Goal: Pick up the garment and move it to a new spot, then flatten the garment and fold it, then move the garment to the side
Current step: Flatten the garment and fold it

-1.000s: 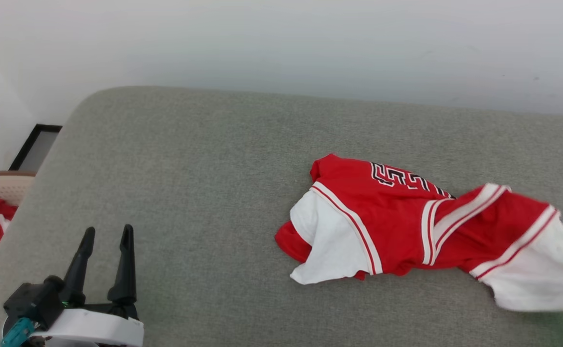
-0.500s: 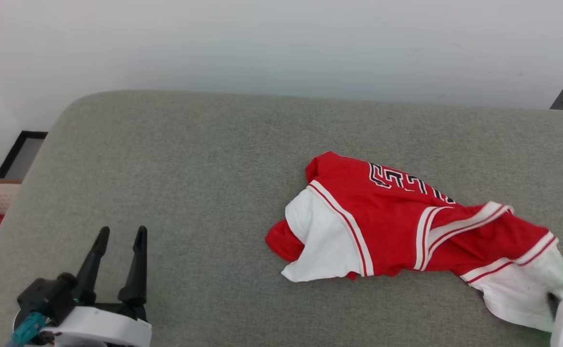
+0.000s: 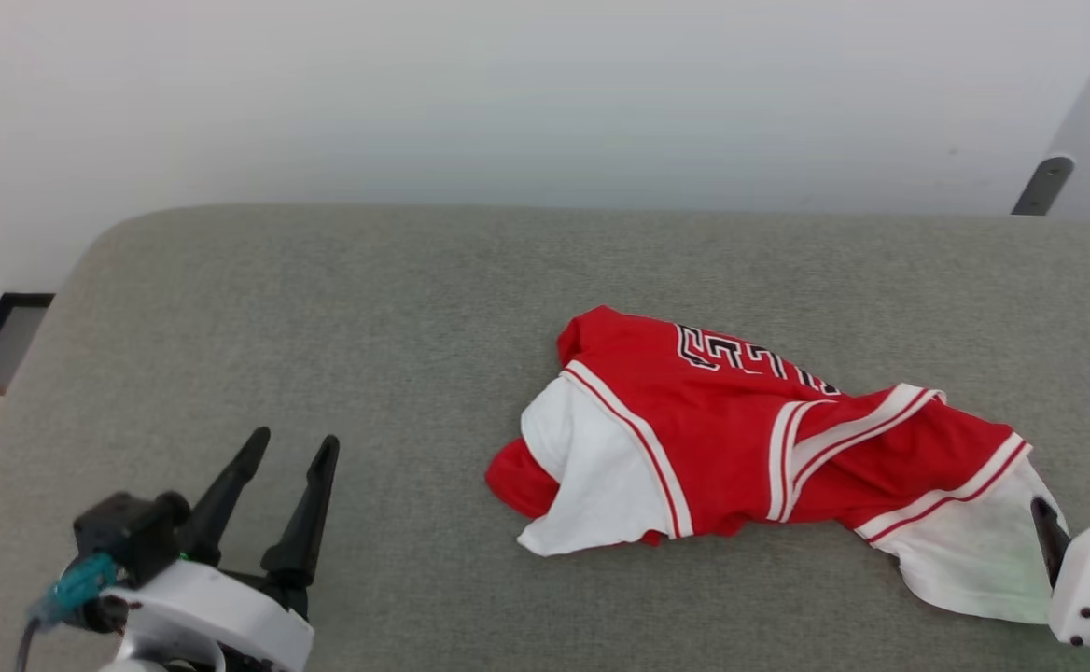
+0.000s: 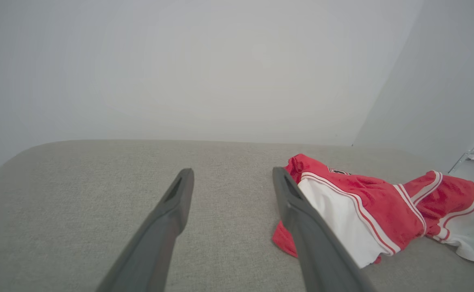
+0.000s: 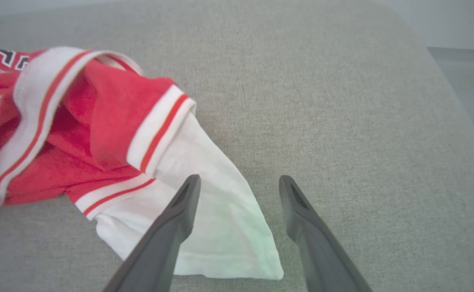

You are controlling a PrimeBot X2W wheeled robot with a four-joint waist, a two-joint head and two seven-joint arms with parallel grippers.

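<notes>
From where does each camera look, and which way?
Head view: from above, down at the garment on the grey cushion; left gripper lower left, right gripper lower right.
Left wrist view: low, along its open fingers; garment at right.
Right wrist view: down its open fingers at the white sleeve.
All share the garment.
</notes>
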